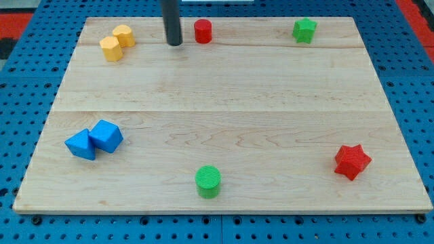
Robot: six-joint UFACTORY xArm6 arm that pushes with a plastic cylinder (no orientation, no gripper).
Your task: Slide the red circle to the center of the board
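Note:
The red circle (203,31) stands near the board's top edge, a little left of the middle. My tip (175,43) is just to its left, a small gap apart, not touching it. The rod rises straight out of the view's top. The wooden board (224,115) fills most of the view.
Two yellow blocks (117,43) sit touching at the top left. A green star (304,30) is at the top right. Two blue blocks (94,139) touch at the left. A green circle (208,181) is at the bottom middle. A red star (352,161) is at the bottom right.

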